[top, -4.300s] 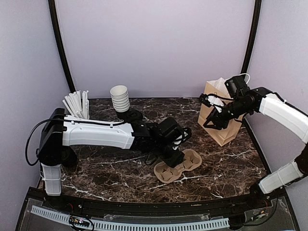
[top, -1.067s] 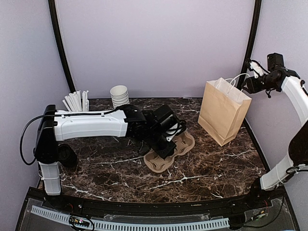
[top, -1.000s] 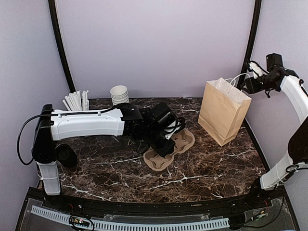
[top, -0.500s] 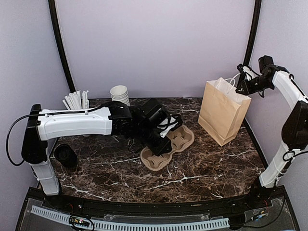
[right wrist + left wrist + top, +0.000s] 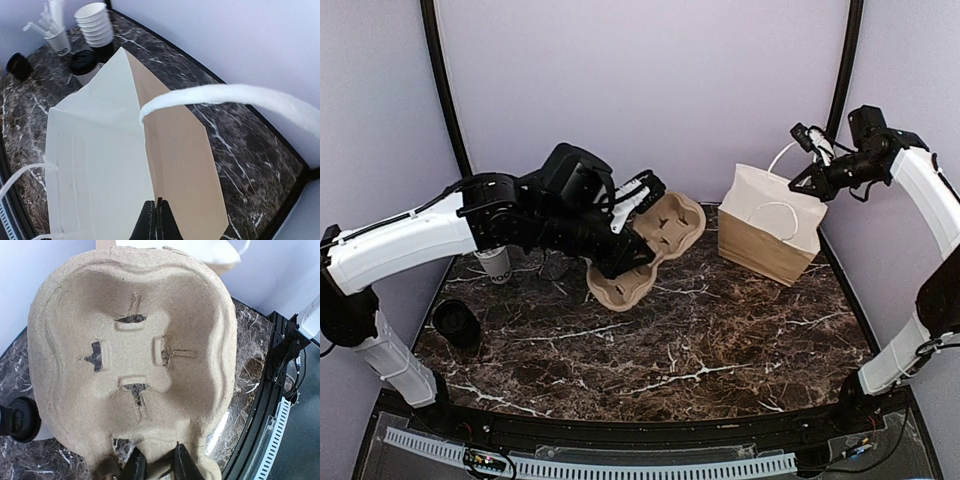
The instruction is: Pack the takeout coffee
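At the far left a stack of black lids stands on the bench [image 5: 720, 340], and a coffee [image 5: 82, 61] stands further back beside the cup stack [image 5: 95, 22]; both are outside the bag. The left gripper [image 5: 157, 467] is nearly closed and pinches the rim of the empty carrier [image 5: 135, 350], which hangs tilted above the bench. To the right the bag [image 5: 765, 215] leans toward it, mouth open. The right gripper [image 5: 156, 217] is closed tip to tip near the handle [image 5: 225, 95]; whether it pinches or only hooks it we cannot tell. We judge the carrier goes into the bag now: we should turn its narrow end to the mouth, move slowly, and hold the bag steady so the soft rim does not tear.
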`<action>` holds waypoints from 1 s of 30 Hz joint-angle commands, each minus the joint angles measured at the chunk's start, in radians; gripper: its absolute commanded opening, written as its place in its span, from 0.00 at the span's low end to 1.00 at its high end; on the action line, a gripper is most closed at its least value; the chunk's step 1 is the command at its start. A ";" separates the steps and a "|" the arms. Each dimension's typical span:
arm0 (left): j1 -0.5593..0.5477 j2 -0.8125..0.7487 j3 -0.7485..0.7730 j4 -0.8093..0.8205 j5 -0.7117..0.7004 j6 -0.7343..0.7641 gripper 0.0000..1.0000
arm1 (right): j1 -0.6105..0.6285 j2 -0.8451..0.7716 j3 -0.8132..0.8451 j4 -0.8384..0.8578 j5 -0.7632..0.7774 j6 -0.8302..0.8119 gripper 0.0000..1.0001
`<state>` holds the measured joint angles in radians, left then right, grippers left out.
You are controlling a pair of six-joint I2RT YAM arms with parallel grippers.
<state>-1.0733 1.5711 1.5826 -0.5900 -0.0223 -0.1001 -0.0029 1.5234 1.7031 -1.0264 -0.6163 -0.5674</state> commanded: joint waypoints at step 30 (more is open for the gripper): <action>0.001 -0.067 0.009 0.537 0.495 0.192 0.23 | 0.529 -0.138 -0.219 -0.026 -0.153 -0.031 0.00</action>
<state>-1.0698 1.4441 1.5585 -0.1356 0.3786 0.0719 0.5137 1.3819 1.4788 -1.0809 -0.7403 -0.6174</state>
